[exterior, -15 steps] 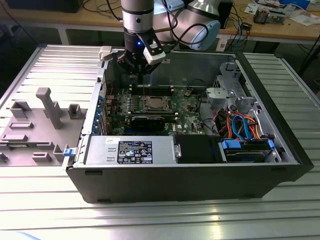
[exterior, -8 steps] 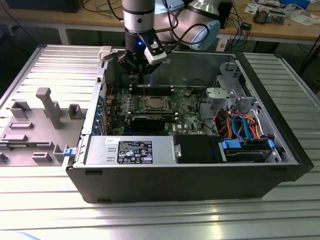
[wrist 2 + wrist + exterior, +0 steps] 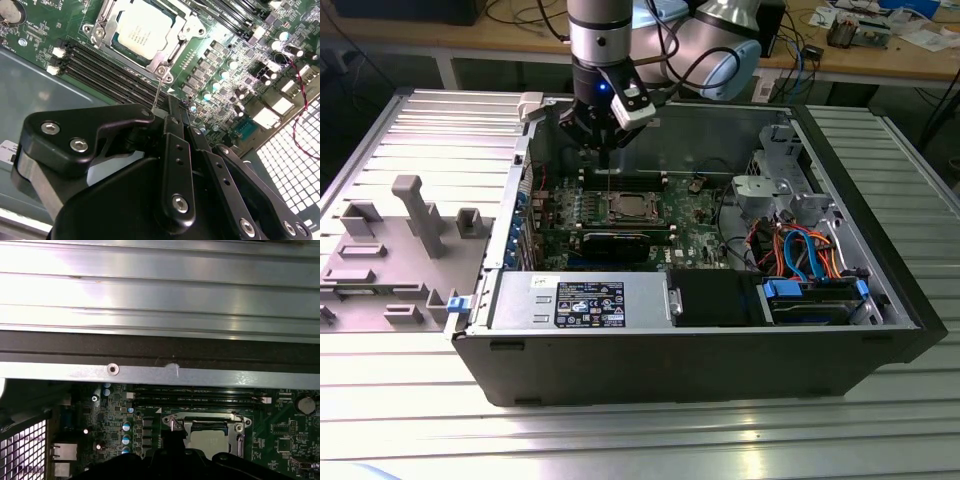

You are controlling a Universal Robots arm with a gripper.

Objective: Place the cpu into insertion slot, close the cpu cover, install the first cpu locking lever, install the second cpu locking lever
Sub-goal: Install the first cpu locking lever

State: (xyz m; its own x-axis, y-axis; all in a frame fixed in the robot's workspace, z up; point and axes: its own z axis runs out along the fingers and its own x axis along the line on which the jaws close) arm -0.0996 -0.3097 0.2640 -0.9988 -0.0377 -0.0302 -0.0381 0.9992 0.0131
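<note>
The exterior view is showing the gripper [image 3: 604,150] hanging over the far side of the open computer case [image 3: 720,350], its fingers closing on a thin wire lever [image 3: 158,92]. The cpu [image 3: 140,29] is sitting in its socket under the cpu cover [image 3: 165,59]; memory slots [image 3: 107,67] are crowding one edge.

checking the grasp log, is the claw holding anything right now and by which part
The claw is shut on a thin wire lever, gripping its upper end; the lever's lower end reaches the corner of the cover over the cpu.

Lab (cable-strewn workbench [image 3: 880,50]).
</note>
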